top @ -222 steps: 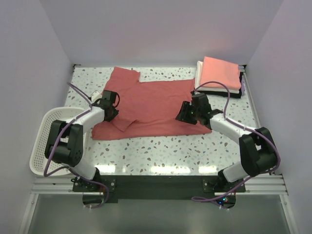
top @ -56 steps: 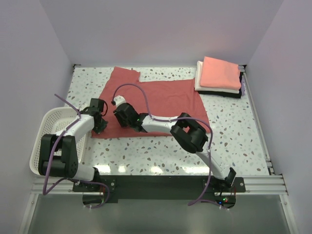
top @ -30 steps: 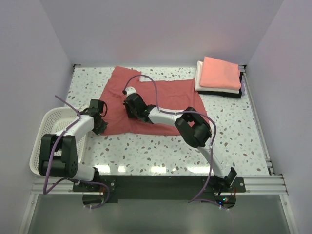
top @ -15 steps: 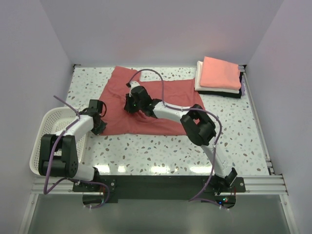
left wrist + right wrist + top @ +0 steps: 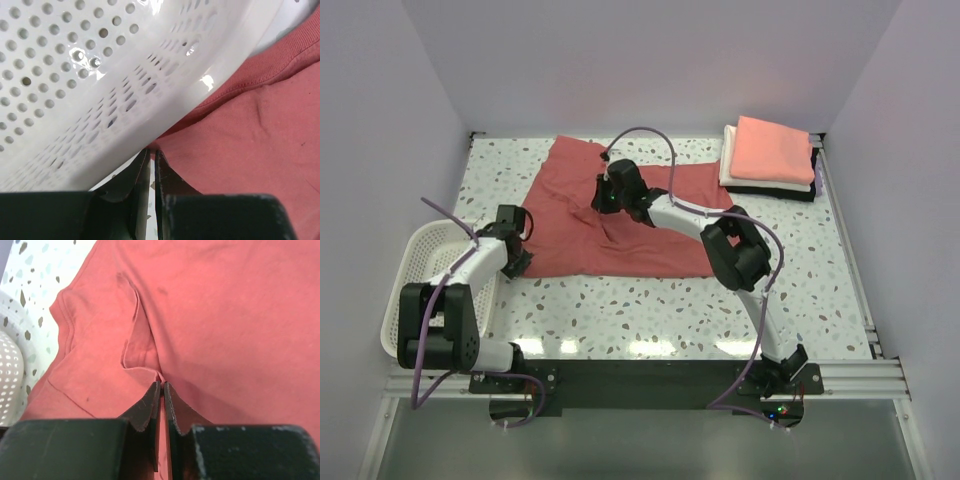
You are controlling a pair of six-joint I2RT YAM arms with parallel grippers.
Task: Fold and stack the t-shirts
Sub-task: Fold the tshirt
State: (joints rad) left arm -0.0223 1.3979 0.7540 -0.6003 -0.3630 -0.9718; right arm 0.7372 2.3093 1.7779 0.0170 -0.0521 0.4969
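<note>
One spread t-shirt (image 5: 570,230), three folded t-shirts (image 5: 772,150), one basket (image 5: 408,255)

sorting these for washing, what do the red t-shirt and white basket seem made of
The red t-shirt: soft matte knit cloth, probably cotton jersey; it creases and has stitched hems. The basket: glossy white plastic, moulded with rows of holes and bright highlights.

Your right tool (image 5: 161,385), pinching a fold of the brick-red t-shirt (image 5: 650,240), has dragged it from near-left toward the surface's (image 5: 800,260) far middle.
</note>
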